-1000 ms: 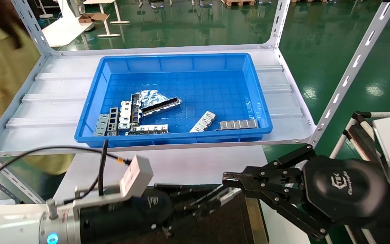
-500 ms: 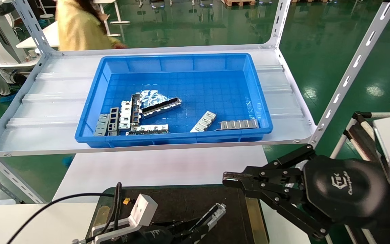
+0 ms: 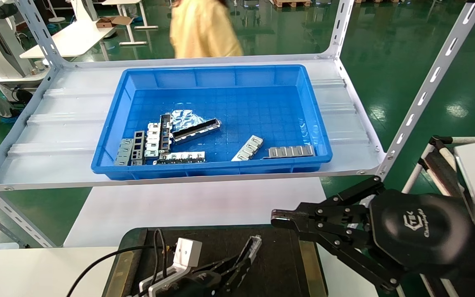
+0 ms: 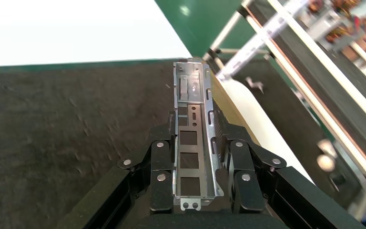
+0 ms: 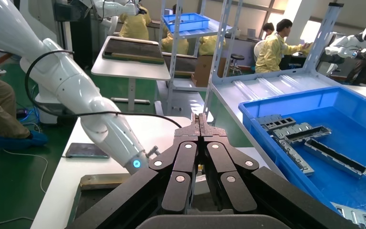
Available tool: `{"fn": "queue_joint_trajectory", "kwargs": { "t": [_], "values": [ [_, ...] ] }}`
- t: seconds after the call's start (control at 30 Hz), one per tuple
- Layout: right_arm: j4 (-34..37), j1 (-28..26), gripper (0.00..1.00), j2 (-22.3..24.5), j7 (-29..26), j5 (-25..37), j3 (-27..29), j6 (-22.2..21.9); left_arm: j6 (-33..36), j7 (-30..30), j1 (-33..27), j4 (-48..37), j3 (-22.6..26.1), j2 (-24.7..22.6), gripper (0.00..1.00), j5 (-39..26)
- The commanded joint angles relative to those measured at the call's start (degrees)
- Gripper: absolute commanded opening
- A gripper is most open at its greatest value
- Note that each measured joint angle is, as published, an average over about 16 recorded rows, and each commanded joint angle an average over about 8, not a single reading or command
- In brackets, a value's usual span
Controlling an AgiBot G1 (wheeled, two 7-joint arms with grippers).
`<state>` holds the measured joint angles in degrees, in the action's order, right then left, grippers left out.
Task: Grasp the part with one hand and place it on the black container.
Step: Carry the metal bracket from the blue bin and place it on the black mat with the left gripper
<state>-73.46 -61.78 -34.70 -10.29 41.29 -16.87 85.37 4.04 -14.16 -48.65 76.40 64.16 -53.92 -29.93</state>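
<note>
My left gripper (image 3: 243, 258) is shut on the part (image 3: 254, 244), a narrow grey metal channel with rectangular cutouts. It holds the part tilted over the black container (image 3: 281, 264), at the bottom of the head view. In the left wrist view the part (image 4: 192, 143) lies lengthwise between the black fingers (image 4: 164, 162), and the matte black container (image 4: 52, 143) fills the ground below. I cannot tell whether the part touches it. My right gripper (image 3: 276, 218) hangs shut and empty above the container's right edge; its tips (image 5: 200, 120) are pressed together.
A blue bin (image 3: 221, 74) with several metal pieces (image 3: 159, 142) sits on the white shelf (image 3: 68, 123) behind the container. Slotted shelf posts (image 3: 427, 86) rise on the right. A person in yellow (image 3: 202, 29) stands behind the shelf. A brass strip (image 3: 309, 264) edges the container.
My left arm has drawn back and down toward the near edge, carrying the part lower over the black container. The person in yellow walked rightward behind the shelf. The right arm stayed still.
</note>
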Motion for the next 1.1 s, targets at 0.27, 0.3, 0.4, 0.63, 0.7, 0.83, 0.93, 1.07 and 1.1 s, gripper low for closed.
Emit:
{"fn": "queue_joint_trajectory", "kwargs": {
  "t": [0.27, 0.3, 0.4, 0.63, 0.7, 0.83, 0.93, 1.07, 1.1],
  "values": [
    [0.0, 0.0, 0.00, 0.0, 0.0, 0.0, 0.0, 0.0, -10.9, -0.7, 1.6, -1.2, -0.1, -5.9, 0.00, 0.8],
    [0.0, 0.0, 0.00, 0.0, 0.0, 0.0, 0.0, 0.0, -11.8, -0.8, 1.7, -1.4, -0.1, -6.5, 0.00, 0.9],
    [0.0, 0.0, 0.00, 0.0, 0.0, 0.0, 0.0, 0.0, -13.8, -1.2, 1.9, -2.4, -0.3, -8.2, 0.00, 1.3],
    [0.0, 0.0, 0.00, 0.0, 0.0, 0.0, -0.1, 0.0, -15.9, -2.6, 1.9, -6.2, -1.9, -11.8, 0.00, 1.9],
    [0.0, 0.0, 0.00, 0.0, 0.0, 0.0, -0.1, 0.0, -16.0, -3.0, 2.0, -7.5, -2.6, -12.8, 0.00, 1.8],
    [0.0, 0.0, 0.00, 0.0, 0.0, -0.1, -0.1, 0.0, -15.7, -3.9, 2.5, -9.9, -4.5, -14.7, 0.00, 1.1],
    [0.0, 0.0, 0.00, 0.0, 0.0, -0.1, -0.1, 0.0, -15.2, -4.4, 3.1, -11.5, -5.9, -15.8, 0.00, 0.4],
    [0.0, 0.0, 0.00, 0.0, 0.1, -0.1, -0.1, 0.0, -14.2, -4.9, 3.9, -13.2, -7.7, -17.1, 0.00, -0.6],
    [0.0, 0.0, 0.00, 0.0, 0.1, -0.1, -0.1, 0.0, -14.0, -5.0, 4.1, -13.6, -8.1, -17.4, 0.00, -0.9]
  ]
}}
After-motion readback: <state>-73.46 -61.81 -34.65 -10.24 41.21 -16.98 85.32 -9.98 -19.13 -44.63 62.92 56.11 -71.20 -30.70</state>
